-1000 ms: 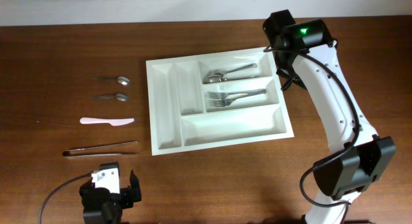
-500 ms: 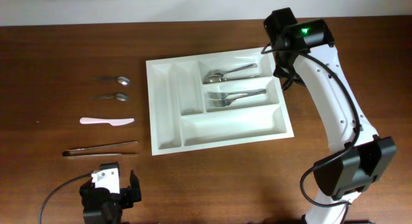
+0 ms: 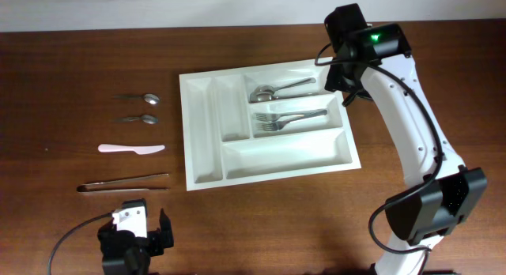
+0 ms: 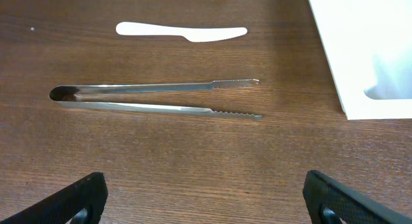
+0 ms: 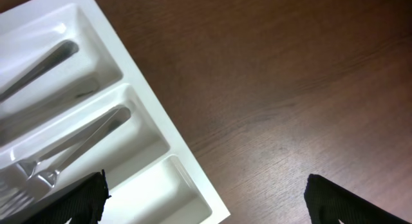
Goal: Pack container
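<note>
On the tabletop (image 3: 71,62), at left, lie two spoons (image 3: 139,97), a knife (image 3: 131,148) and tongs (image 4: 154,98), thin, hard and likely slippery, best pinched mid-handle, we judge; our left end effector (image 4: 205,199) hangs near the tongs, spread and empty. The container (image 3: 199,141) sits mid-tabletop with some cutlery (image 3: 288,117) inside, and looks light, stiff and too broad to pinch except by a wall. By its far right corner our right end effector (image 5: 206,199) stands spread, holding nothing.

White cutlery tray (image 3: 198,141) on dark brown woodgrain counter (image 3: 71,62)
Silver tongs (image 4: 167,86), spoons (image 3: 141,98), forks (image 3: 288,117); pale pink knife (image 4: 181,31).
</note>
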